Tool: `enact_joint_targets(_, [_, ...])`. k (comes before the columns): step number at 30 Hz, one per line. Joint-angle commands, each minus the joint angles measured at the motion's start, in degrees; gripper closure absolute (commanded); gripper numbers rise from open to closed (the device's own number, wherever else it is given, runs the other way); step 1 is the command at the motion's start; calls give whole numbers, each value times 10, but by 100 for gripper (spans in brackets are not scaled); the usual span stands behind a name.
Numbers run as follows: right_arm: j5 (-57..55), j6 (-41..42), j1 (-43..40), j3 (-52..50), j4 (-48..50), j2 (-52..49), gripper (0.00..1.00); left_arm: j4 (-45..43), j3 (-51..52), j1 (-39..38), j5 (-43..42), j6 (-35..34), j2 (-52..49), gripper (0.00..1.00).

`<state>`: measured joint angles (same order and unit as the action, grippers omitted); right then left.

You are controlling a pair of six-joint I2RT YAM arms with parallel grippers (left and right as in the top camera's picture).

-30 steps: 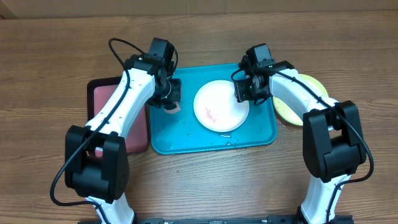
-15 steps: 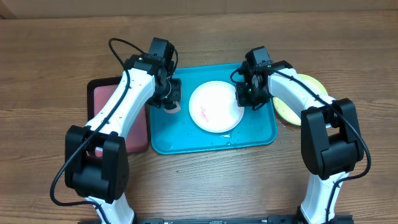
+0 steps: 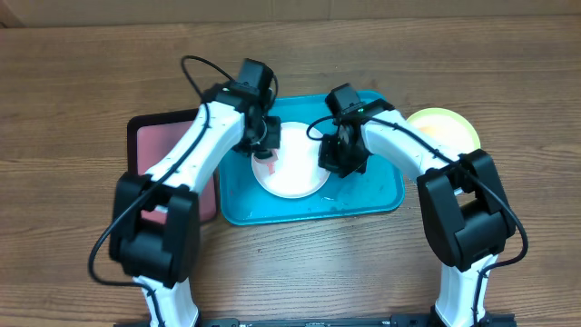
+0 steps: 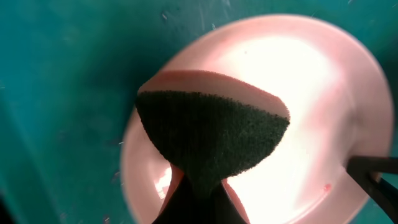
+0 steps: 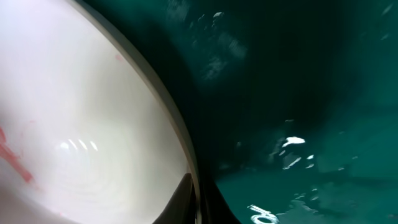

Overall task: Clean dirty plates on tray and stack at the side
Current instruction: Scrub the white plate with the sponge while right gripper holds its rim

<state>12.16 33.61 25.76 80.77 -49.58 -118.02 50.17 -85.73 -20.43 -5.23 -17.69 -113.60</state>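
Left gripper (image 3: 263, 145): clamped tight on a sponge (image 4: 211, 137), dark scouring face turned toward the wrist camera, pink backing showing along the far edge.
Right gripper (image 3: 331, 162): closed narrow, judged to be pinching the right rim of the white plate (image 3: 295, 173); in the right wrist view, seen meeting that rim at bottom centre.
Key relation: sponge hung over the upper-left part of the white plate, with the pinched rim on the opposite, right side; contact between sponge and plate could not be told.
Nearer arm: left, for the scrubbing; right, judged to be steadying only.
Red smear (image 5: 12, 155): sat at the far left of the right wrist view, well away from the pinched rim.
Long axis: none on the round plate; broad edge of the sponge ran across the left wrist view.
Tray (image 3: 372, 195): turquoise, long side running left to right at centre frame; wet-looking flecks on the bare floor; white plate lay in its left-centre part.
Room on tray: open floor to the right of and below the plate.
Yellow plate (image 3: 445, 127): rested off the tray, just beside its upper right corner.
Pink tray (image 3: 159, 145): black-rimmed, lay just left of the turquoise one, partly under the left arm.
Table (image 3: 73, 254): brown wood grain all round.
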Motion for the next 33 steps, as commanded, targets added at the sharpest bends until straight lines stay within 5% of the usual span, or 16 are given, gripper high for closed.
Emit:
enact_joint_targets(1, [-20, 46, 8, -28, 2, -13, 96, 2, 3, -11, 19, -6, -45, 96])
enact_joint_targets(10, [-21, 45, 8, -28, 9, -13, 96, 19, 3, -19, 1, -30, -123, 96])
enact_joint_targets(16, [-22, 45, 8, -28, 14, -13, 96, 24, 3, -21, -291, 203, -123, 96])
enact_joint_targets(19, [-22, 45, 8, -28, 15, -13, 96, 18, 2, -21, -356, 243, -123, 96])
enact_joint_targets(21, [-22, 43, 8, -28, 15, -13, 96, -3, -2, -20, -325, 216, -123, 96])
enact_joint_targets(29, [-22, 41, 8, -28, 15, -13, 96, -28, -42, -11, 79, -17, -123, 96])
enact_joint_targets(33, [-22, 41, 8, -28, 15, -13, 96, -10, -87, -14, 223, -73, -123, 96])
